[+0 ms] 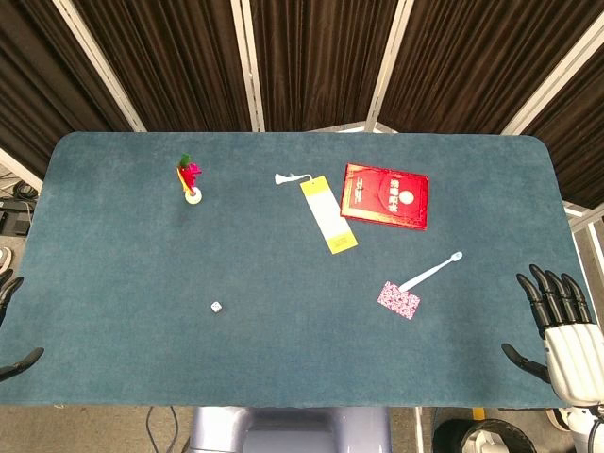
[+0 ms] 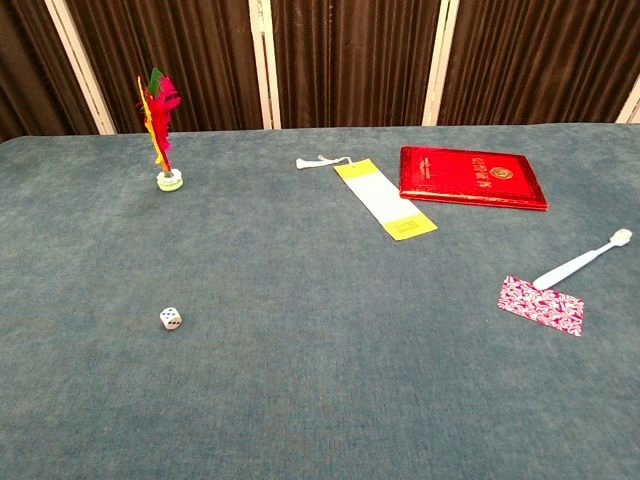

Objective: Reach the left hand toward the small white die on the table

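The small white die [image 1: 216,307] lies on the blue table [image 1: 123,245], left of the middle and near the front; the chest view shows the die [image 2: 171,317] alone on the cloth. Only dark fingertips of my left hand [image 1: 11,326] show at the far left edge of the head view, well left of the die and holding nothing. My right hand [image 1: 559,326] hovers at the table's right edge, fingers spread, empty. Neither hand appears in the chest view.
A feather shuttlecock [image 1: 190,179] stands at the back left. A yellow bookmark [image 1: 327,213], a red booklet [image 1: 385,195], a white toothbrush [image 1: 429,272] and a pink patterned card [image 1: 398,299] lie right of centre.
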